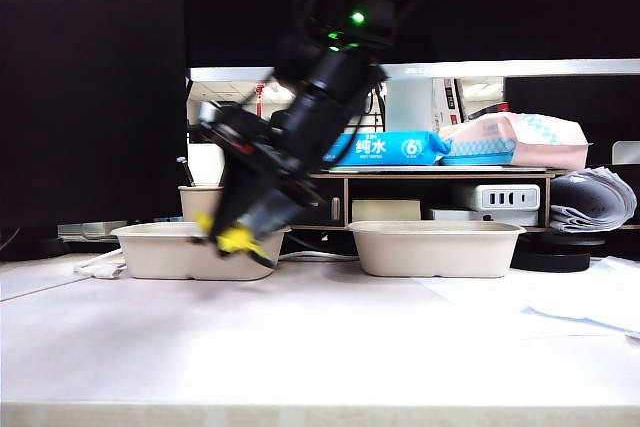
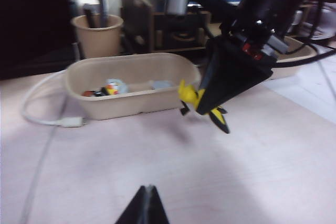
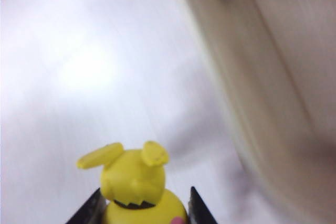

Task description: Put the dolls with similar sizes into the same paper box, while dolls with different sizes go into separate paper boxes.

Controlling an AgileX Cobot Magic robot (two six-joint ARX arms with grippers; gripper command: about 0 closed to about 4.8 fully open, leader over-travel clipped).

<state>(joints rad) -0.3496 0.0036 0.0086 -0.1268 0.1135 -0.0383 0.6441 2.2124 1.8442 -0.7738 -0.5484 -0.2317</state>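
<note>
The right hand is clamped on the yellow doll, its two dark fingers pressing the toy's smooth, rounded plastic body from either side. It hangs above the pale worktop, just in front of the left paper box, across the middle from its own side. The left hand sits low and well back with its pointed tips together, holding nothing.

Inside the left paper box, a shallow matte pulp tray with rounded corners, several small figures already lie, one pale blue, though blur hides their details. The right paper box shows nothing over its rim. The yellow doll seems the last one left to place.
</note>
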